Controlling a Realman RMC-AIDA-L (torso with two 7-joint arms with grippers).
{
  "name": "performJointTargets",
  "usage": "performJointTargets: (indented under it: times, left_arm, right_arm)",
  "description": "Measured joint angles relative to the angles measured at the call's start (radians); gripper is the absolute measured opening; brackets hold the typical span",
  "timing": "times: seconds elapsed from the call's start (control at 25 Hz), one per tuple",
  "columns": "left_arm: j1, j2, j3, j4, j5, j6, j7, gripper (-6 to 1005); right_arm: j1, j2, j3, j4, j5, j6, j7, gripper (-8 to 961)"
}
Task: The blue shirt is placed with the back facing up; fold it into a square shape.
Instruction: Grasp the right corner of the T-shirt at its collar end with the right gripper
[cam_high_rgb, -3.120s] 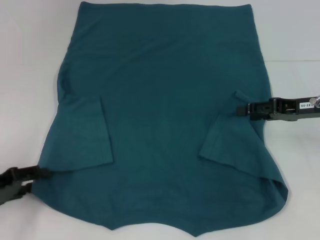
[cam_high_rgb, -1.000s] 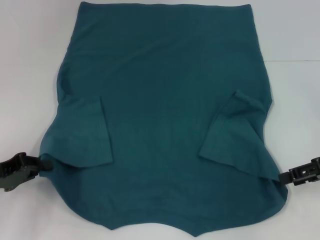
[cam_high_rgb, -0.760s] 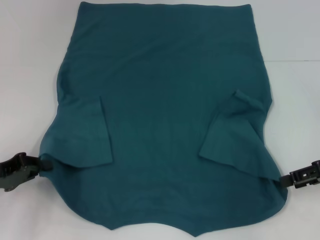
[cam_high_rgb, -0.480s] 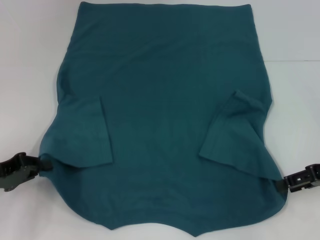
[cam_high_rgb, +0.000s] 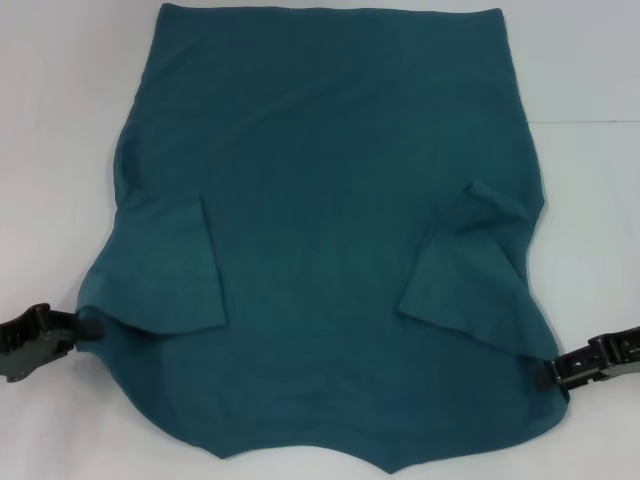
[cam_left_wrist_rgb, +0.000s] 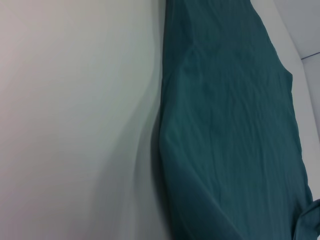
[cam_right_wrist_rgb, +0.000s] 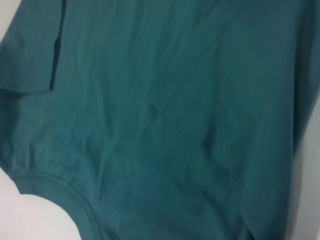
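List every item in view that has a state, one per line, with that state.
blue shirt: lying flat on the white table, plain side up, both sleeves folded inward over the body, not yet folded into a square.
left gripper: at the shirt's left edge near the shoulder, low at the table.
right gripper: at the shirt's right edge near the shoulder, touching the cloth.

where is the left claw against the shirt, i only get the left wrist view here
observer: the left claw is at the blue shirt's left edge, beside the near corner of the left sleeve.
operator: and the other arm
observer: the right claw is at the shirt's right edge, near the shoulder corner.
operator: sleeves folded yet
observer: yes, the left sleeve and the right sleeve both lie folded in over the back.
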Motion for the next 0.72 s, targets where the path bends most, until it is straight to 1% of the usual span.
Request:
performJointTargets:
  times: [0.56,0.72]
  left_arm:
    - [0.000,-0.002,0.002,0.000,-0.001,-0.010,0.000,50]
    - [0.000,-0.003,0.001,0.000,-0.003,-0.010,0.001,51]
  right_arm:
    - [0.019,0.036,-0.033,0.003,-0.001,0.017,0.009,528]
    - [0.022,0.039,-0.032,0.004,0.000,0.016,0.008,525]
